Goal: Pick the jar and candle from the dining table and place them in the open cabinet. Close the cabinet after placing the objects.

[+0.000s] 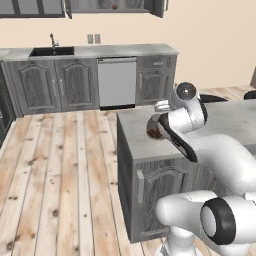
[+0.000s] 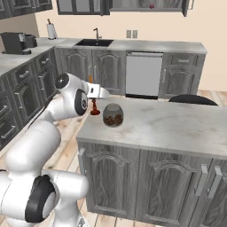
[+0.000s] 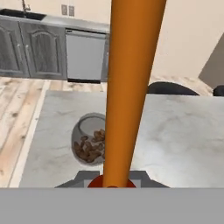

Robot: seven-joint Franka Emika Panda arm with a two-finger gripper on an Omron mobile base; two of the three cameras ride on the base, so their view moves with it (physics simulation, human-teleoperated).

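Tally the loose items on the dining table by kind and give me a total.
Jar of brown pieces: 1
Total: 1

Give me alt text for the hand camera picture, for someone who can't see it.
An orange candle rises close up through the middle of the frame. Behind it a glass jar of brown pieces stands on the marble dining table, with grey kitchen cabinets beyond.
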